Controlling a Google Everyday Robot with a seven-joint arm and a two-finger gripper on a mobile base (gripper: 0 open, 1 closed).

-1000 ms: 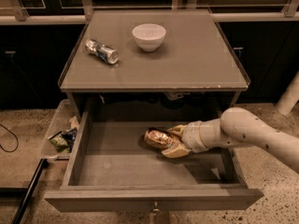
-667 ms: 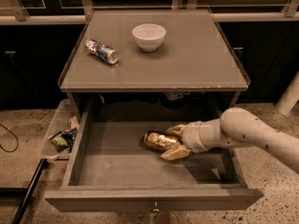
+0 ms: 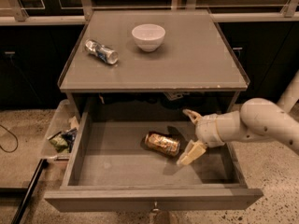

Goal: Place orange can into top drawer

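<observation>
The orange can (image 3: 162, 143) lies on its side on the flat bottom of the open top drawer (image 3: 117, 167), near the middle. My gripper (image 3: 189, 134) is just right of the can, inside the drawer, with its fingers (image 3: 190, 153) spread open and no longer touching the can. The arm reaches in from the right.
On the tabletop (image 3: 196, 64) above the drawer stand a white bowl (image 3: 148, 37) and a silver-and-blue can (image 3: 101, 52) lying on its side. A clear plastic bin of wrappers (image 3: 60, 136) sits left of the drawer. The drawer front has a small knob (image 3: 153, 209).
The gripper has opened and let go of the orange can, then drawn back to the right. The can now lies free on the drawer bottom.
</observation>
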